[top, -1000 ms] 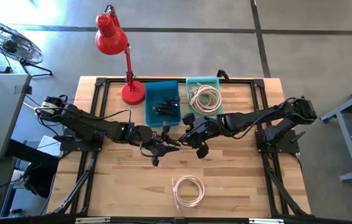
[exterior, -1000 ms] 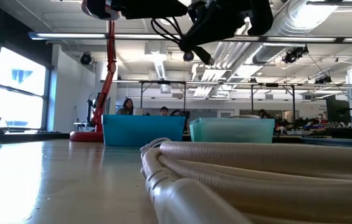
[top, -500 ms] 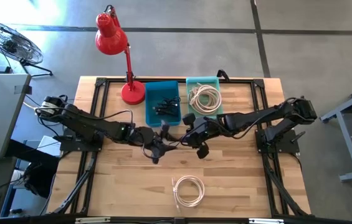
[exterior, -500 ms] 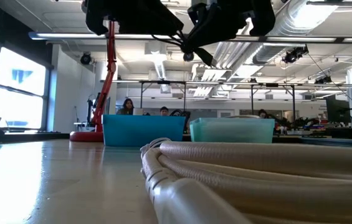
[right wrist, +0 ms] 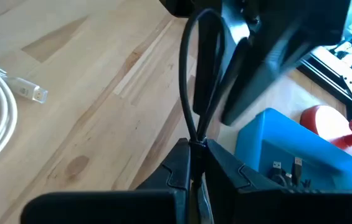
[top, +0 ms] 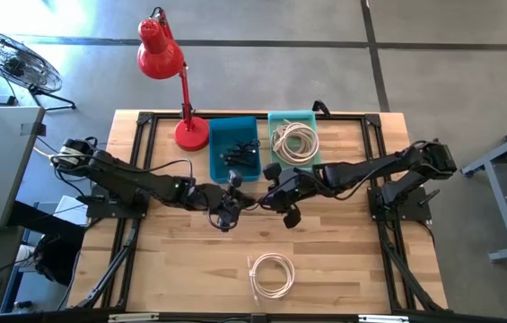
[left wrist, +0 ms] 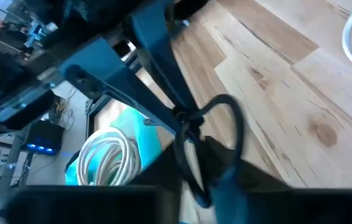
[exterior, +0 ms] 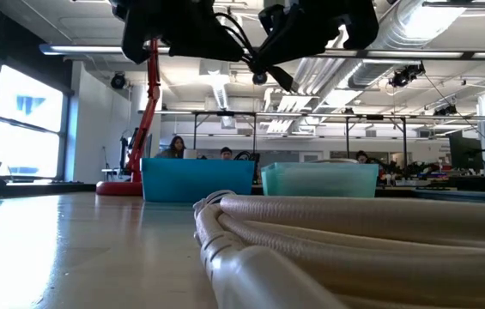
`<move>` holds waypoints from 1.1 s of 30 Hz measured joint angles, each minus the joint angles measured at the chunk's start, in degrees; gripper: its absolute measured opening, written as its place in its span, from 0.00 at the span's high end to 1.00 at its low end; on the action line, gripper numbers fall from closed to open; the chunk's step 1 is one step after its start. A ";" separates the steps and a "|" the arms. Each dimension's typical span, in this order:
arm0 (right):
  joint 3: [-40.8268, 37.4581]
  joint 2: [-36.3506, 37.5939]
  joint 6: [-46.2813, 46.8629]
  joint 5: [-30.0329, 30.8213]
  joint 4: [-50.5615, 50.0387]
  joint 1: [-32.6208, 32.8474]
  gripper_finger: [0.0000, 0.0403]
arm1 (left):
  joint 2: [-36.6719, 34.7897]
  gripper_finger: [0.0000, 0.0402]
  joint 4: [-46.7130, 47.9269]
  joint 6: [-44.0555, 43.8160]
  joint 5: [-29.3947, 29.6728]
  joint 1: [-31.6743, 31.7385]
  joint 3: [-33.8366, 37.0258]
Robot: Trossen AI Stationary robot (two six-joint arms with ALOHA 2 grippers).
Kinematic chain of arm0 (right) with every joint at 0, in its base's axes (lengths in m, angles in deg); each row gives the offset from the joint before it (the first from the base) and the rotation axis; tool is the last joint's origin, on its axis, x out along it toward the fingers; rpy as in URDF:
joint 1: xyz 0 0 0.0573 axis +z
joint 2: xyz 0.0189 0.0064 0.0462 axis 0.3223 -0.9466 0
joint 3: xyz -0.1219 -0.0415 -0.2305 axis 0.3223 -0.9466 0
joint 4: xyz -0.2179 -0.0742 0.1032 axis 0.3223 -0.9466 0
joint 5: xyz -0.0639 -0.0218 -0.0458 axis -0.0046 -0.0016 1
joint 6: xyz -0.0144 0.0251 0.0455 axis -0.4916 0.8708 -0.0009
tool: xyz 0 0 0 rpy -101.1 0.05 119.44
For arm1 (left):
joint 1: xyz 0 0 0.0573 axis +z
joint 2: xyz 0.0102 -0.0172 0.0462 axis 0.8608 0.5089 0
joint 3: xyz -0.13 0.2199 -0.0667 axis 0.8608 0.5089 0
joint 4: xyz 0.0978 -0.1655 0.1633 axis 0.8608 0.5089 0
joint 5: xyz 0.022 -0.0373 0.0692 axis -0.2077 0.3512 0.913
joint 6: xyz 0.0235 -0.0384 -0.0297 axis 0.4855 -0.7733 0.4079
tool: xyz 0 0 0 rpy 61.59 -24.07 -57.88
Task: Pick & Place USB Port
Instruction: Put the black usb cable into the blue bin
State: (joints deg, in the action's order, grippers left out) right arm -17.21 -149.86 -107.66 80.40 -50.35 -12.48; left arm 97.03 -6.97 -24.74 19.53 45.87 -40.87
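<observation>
On the wooden table are placed a red lamp, a blue bin, a teal bin and a white coiled cable.

left tool shifted toward the blue bin, nearer the right tool

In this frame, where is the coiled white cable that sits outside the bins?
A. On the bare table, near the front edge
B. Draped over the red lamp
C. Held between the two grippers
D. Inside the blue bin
A: in the high view the white cable lies coiled on the wooden table, well away from the blue bin, the red lamp and both grippers.
</observation>
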 joint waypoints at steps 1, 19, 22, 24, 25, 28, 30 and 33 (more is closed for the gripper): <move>0.00 0.00 0.30 0.04 0.03 0.00 0.94 | 0.00 0.93 0.45 0.06 -0.04 0.00 0.00; 0.02 1.77 7.48 9.89 1.22 1.33 0.74 | 0.00 0.99 3.50 -0.22 3.59 0.02 0.00; 0.02 4.00 7.62 17.38 0.21 2.51 0.70 | 0.00 0.99 6.55 -0.21 9.60 0.02 0.00; 0.02 5.74 8.83 22.27 -0.61 3.37 0.67 | 0.00 1.00 9.40 -0.12 17.01 0.01 0.00; 0.02 6.58 9.50 24.01 -1.46 3.70 0.66 | 0.00 1.00 11.39 0.15 21.35 0.02 0.00; 0.02 8.83 12.83 26.30 -3.68 4.27 0.64 | 0.00 1.00 16.97 1.45 33.62 0.45 0.00; 0.02 9.96 15.15 26.25 -5.15 4.28 0.64 | -0.04 1.00 20.76 1.77 36.70 1.97 0.00; 0.03 10.67 17.99 26.69 -6.85 4.23 0.64 | -0.04 1.00 24.98 -0.11 31.22 6.64 0.00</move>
State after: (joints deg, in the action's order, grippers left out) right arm -17.18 -139.20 -89.68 107.09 -57.20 -8.25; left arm 96.98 18.01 -24.85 50.75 52.51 -40.87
